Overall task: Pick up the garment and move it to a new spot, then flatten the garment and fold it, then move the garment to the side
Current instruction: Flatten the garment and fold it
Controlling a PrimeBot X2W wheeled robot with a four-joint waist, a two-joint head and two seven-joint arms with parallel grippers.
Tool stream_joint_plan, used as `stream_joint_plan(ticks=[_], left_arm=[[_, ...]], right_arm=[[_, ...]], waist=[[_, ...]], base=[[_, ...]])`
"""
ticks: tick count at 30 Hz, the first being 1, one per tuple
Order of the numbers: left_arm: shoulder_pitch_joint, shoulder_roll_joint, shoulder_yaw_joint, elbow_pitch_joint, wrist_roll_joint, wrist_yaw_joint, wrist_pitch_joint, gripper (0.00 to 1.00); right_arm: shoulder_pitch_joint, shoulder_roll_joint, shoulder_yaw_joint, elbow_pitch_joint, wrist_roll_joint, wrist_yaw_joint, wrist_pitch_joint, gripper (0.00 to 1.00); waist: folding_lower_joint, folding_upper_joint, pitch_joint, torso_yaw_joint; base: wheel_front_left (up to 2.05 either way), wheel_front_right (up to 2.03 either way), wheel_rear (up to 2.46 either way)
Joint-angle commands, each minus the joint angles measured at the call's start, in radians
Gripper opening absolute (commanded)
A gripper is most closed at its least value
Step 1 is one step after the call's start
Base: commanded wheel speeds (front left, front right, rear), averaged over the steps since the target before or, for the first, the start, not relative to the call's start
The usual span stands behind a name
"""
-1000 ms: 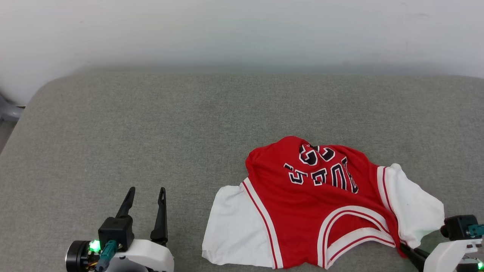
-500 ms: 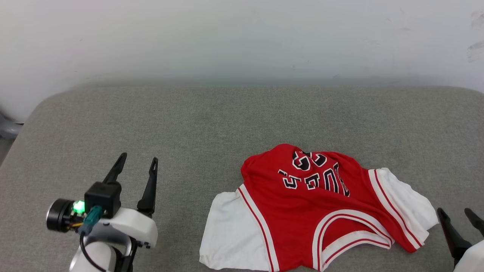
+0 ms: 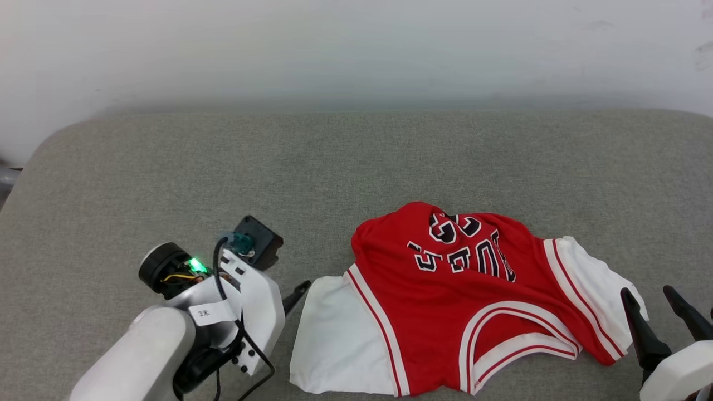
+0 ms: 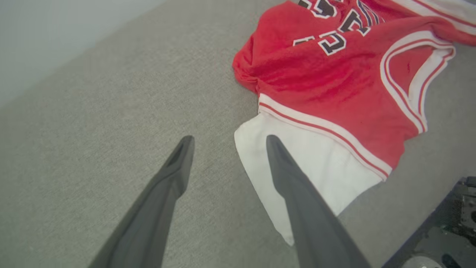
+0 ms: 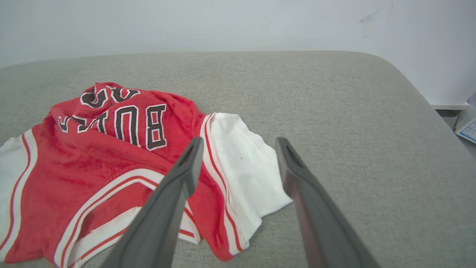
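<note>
Red jersey cloth with white short sleeves makes up the garment [image 3: 445, 312], and you find it lying rumpled on the grey fabric worktop [image 3: 167, 167], right of centre in the head view and close to the near edge. Its black, white-outlined lettering [image 3: 473, 259] faces up and reads upside down from the head camera. The striped neckline [image 3: 518, 340] lies towards the robot, and the far end of the body is bunched and humped. One white sleeve [image 3: 340, 334] lies fairly flat on the robot's left side; the other sleeve [image 3: 599, 289] is creased and lies on the right. Your left pincer [image 4: 229, 138] has its fingers apart and holds nothing. In the left wrist view, one finger [image 4: 293, 186] crosses the outer edge of the left sleeve and the other stands over bare grey fabric; you cannot tell from the pictures whether either touches down. Your right pincer [image 3: 647, 291] also has its fingers apart and empty, just beside the right sleeve. In the right wrist view that sleeve shows between the two fingers, with one finger across the red-striped trim. Behind the worktop stands a pale wall [image 3: 356, 50].
</note>
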Motion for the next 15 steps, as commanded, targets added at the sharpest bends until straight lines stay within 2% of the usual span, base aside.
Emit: stream_joint_plan(ticks=[1,4,7,15], left_arm=[[-0.029,0.026,-0.046,-0.017,-0.045,0.000,0.054,1.00],[-0.075,0.074,-0.147,-0.045,-0.140,0.000,0.163,1.00],[-0.128,0.122,-0.252,-0.068,-0.179,0.000,0.228,1.00],[-0.201,0.180,-0.469,-0.059,-0.260,0.000,0.268,1.00]], right_arm=[[-0.002,0.009,0.000,-0.006,-0.004,-0.001,0.005,1.00],[-0.014,0.015,0.005,-0.011,-0.009,-0.001,0.011,1.00],[-0.027,0.017,0.013,-0.015,-0.012,-0.001,0.015,1.00],[-0.045,0.030,0.013,-0.017,-0.010,-0.001,0.015,1.00]], waist=[[0.0000,0.0000,0.008,-0.004],[0.0000,0.0000,0.020,-0.009],[0.0000,0.0000,0.034,-0.020],[0.0000,0.0000,0.072,-0.044]], base=[[0.00,0.00,0.00],[0.00,0.00,0.00],[0.00,0.00,0.00],[0.00,0.00,0.00]])
